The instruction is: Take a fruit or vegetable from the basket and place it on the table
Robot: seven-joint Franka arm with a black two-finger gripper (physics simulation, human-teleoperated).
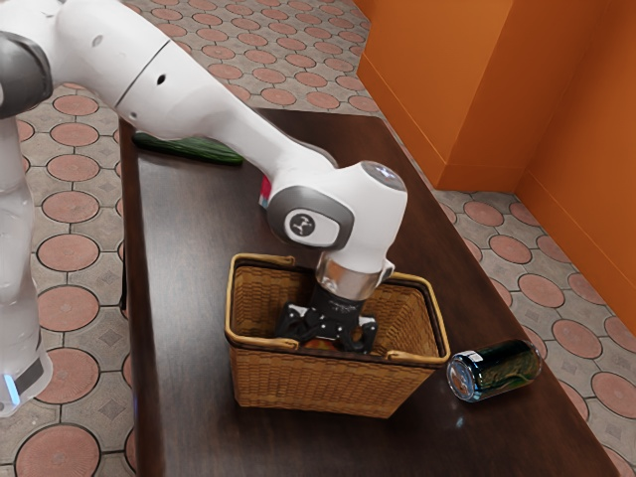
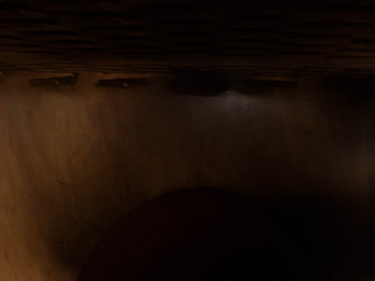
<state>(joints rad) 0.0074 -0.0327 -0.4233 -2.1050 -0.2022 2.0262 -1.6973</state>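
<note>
While the dark counter [image 1: 184, 298] spread beneath, the white arm [image 1: 214, 99] reached into the wicker basket [image 1: 298, 388], its black fingers [image 1: 328, 323] inside; how far open, or holding what, I could not tell. A cucumber [image 1: 189, 149] lay farther off, a shiny can [image 1: 495, 372] on its side beside the basket, and a dark, round fruit or vegetable [image 2: 193, 228] within it.

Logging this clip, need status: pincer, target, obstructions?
Pincer down inside basket, grip unreadable. Dark round thing held or just beneath, kind unclear. Basket walls surround pincer; container lying outside, clear.
</note>
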